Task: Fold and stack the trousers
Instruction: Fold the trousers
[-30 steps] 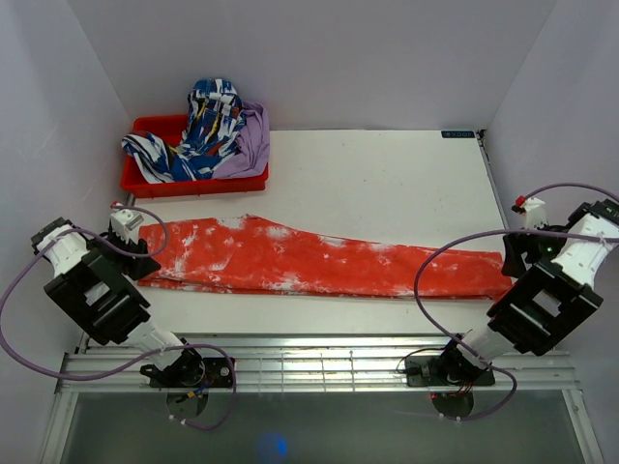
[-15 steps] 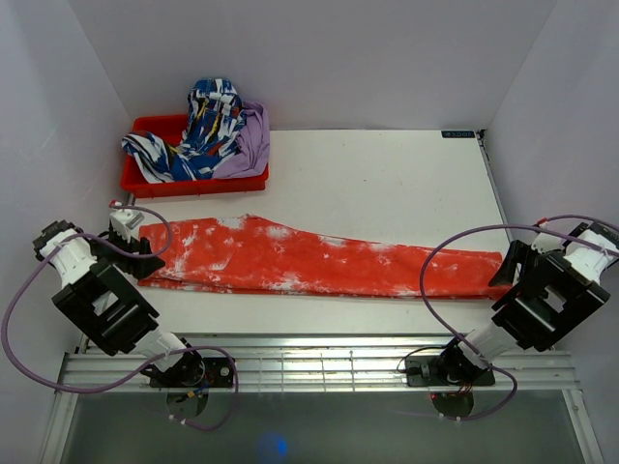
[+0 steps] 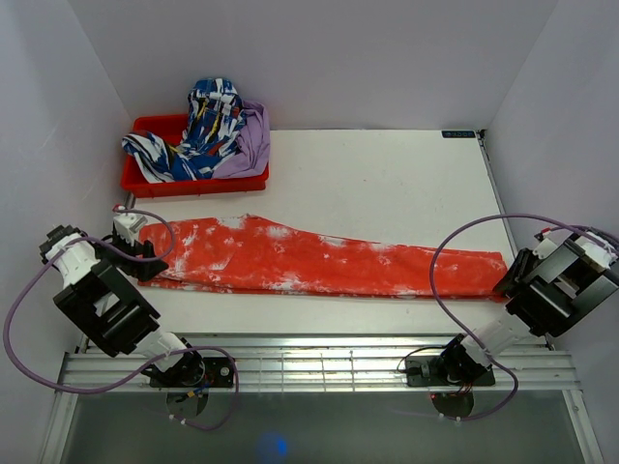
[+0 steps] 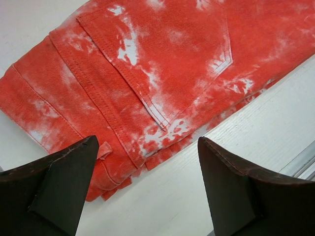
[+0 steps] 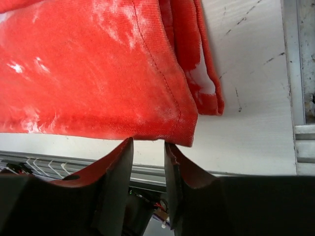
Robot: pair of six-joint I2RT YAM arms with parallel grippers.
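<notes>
While the trousers (image 3: 319,263) lay flat across the surface (image 3: 387,184), mid-frame, the left gripper (image 4: 147,145) stood wide open, empty, over their waistband (image 4: 29,103); the right gripper (image 5: 147,144), jaws narrowly apart, met the hem (image 5: 162,132); hold undetermined.

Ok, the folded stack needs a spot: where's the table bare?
Widest bare table: beyond the trousers, right of the red bin. A narrow strip runs between trousers and metal rail. Crowded: the bin corner and both trouser ends, at the left gripper and right gripper.
</notes>
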